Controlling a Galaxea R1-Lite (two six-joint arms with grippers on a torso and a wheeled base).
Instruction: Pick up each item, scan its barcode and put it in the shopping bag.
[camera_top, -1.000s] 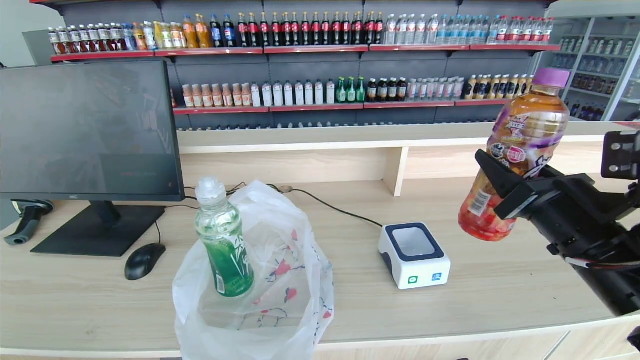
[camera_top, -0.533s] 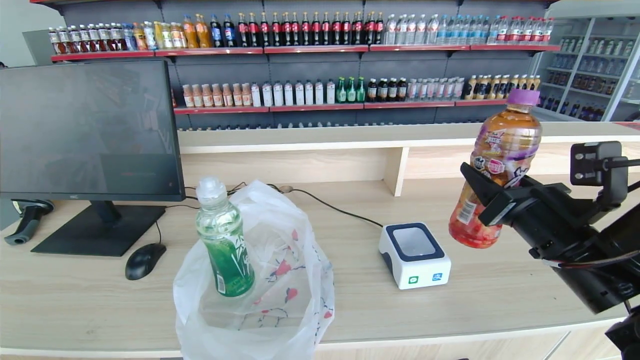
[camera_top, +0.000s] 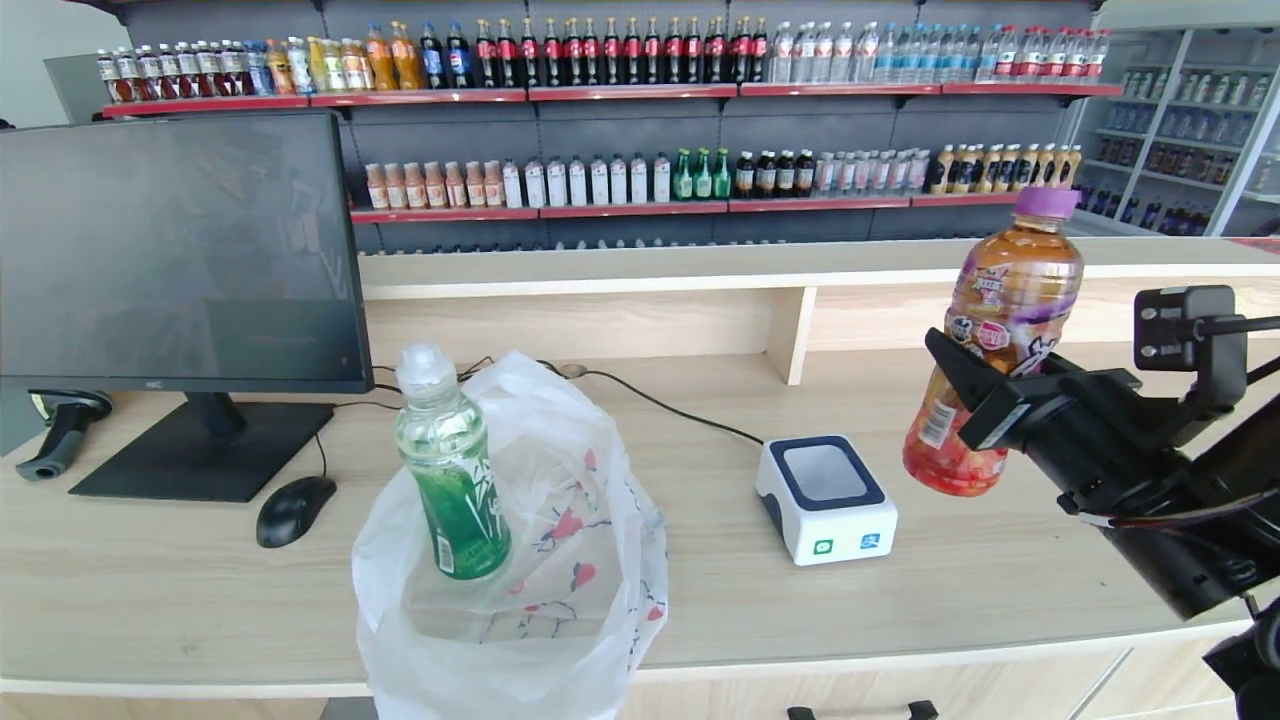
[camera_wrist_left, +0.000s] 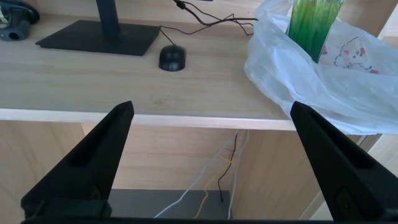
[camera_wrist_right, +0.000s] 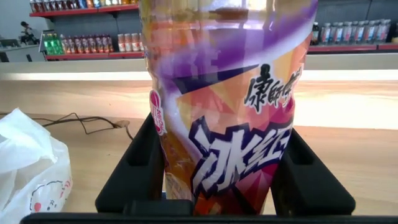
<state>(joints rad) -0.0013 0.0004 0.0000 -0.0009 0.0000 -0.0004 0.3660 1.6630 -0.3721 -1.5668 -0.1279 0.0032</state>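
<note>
Nearest you, your left claw (camera_wrist_left: 211, 112) hung in front of the counter's (camera_top: 1000, 590) front edge, fingers spread wide with nothing between them, parked out of the way. At the counter's near edge the plastic shopping bag (camera_top: 560, 610) stood with its mouth open, a green-labelled bottle (camera_top: 452, 480) upright inside it (one item already bagged, I'd judge). A little beyond, to the right, sat the white barcode scanner (camera_top: 825, 497), window facing up. Your right claw (camera_top: 990, 395) was clamped round the middle of the iced tea bottle (camera_top: 1005, 300), holding it in the air to the scanner's right, slightly tilted, with its white code patch turned toward the scanner's side, probably ready for scanning. Farther back on the left stood the mouse (camera_top: 293, 508) and monitor (camera_top: 180, 250), with drink shelves (camera_top: 620, 95) behind.
</note>
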